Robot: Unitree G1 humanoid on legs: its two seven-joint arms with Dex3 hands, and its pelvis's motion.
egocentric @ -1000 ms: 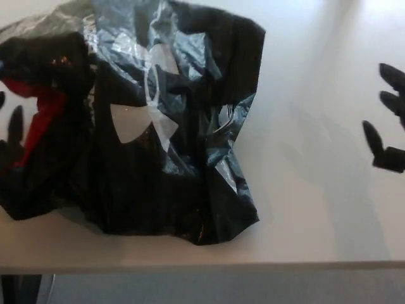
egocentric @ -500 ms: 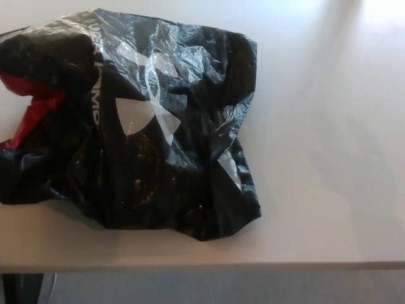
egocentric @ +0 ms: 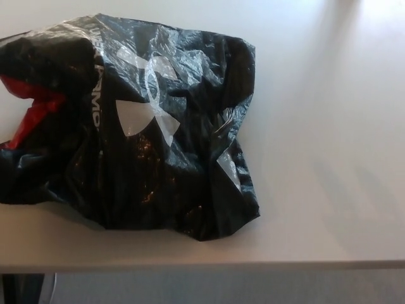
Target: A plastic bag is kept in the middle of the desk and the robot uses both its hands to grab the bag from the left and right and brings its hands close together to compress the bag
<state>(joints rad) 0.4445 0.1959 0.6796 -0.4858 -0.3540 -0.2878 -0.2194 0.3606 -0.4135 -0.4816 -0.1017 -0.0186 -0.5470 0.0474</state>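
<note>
Currently neither of the robot's hands shows up on my head-camera feed, so I can't tell what the fingers are doing, whether spread, closed or holding anything. Black plastic bag (egocentric: 152,133) lies crumpled on the white counter (egocentric: 329,158), filling the left and centre of the view, with its left side cut off by the picture edge. It carries a large white logo (egocentric: 149,95) on top and a strip of white lettering (egocentric: 96,82) running down just left of it. Red patch (egocentric: 31,111) shows at the bag's left side, in a fold or opening; I can't tell if it's lining or something inside. Bag's lower right corner sits close to the counter's front edge (egocentric: 253,265). Right half of the counter is bare surface, with bright glare at the top right corner.
</note>
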